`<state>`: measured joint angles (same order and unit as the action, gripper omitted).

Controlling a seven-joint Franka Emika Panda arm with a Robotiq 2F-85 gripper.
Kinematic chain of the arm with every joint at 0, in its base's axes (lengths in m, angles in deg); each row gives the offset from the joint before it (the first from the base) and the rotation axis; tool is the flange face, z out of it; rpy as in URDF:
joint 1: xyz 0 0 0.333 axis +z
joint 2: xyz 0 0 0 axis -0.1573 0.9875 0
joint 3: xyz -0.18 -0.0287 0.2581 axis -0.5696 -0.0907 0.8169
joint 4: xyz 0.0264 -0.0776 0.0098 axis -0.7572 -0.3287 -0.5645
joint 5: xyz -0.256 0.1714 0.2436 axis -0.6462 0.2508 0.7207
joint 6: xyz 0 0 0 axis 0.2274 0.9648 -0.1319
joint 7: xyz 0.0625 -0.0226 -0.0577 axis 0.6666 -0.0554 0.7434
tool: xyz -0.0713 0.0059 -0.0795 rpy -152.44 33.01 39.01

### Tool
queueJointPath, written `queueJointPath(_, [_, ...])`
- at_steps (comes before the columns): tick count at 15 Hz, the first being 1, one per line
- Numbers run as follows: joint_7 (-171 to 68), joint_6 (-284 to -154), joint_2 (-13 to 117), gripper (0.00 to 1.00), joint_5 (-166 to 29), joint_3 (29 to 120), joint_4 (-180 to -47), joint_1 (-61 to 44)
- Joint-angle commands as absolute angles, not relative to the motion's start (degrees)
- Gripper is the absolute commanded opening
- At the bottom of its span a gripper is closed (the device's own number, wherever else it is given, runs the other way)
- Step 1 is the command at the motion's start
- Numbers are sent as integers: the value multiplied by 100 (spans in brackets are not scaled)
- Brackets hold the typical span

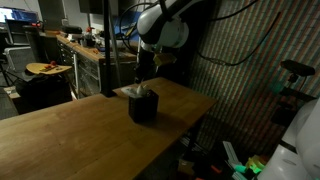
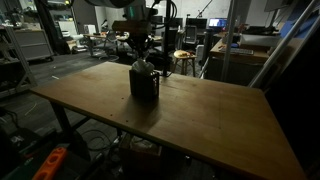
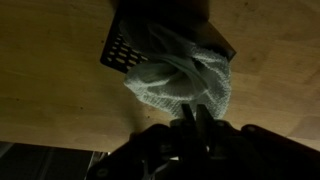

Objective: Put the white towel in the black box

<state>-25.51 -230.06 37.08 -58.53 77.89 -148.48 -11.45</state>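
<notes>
White woven towel (image 3: 185,82) hangs over rim of black square box (image 3: 118,48), mostly outside, not yet in. Hand (image 3: 193,118) just above, fingers together, seemingly clamped on towel's top fold. Box stands on light wooden tabletop (image 1: 70,130). Left, in my judgement: lower towel inside, let go.

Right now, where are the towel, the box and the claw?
towel (image 3: 185,85): wrist view, middle of the bunched cloth.
box (image 2: 145,88): in an exterior view, its near wall.
claw (image 3: 192,120): wrist view, midway between the fingertips.

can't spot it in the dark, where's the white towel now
In the wrist view the white towel sits bunched over the black box, right by the claw.
</notes>
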Motion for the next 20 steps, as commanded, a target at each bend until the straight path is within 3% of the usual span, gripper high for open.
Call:
queueJointPath(1, [-2623, -22977, 3691, 7, -5919, 7770, -14871, -1109])
queueJointPath(20, [-2553, -23017, 4123, 8, -5880, 7664, -14847, -1308])
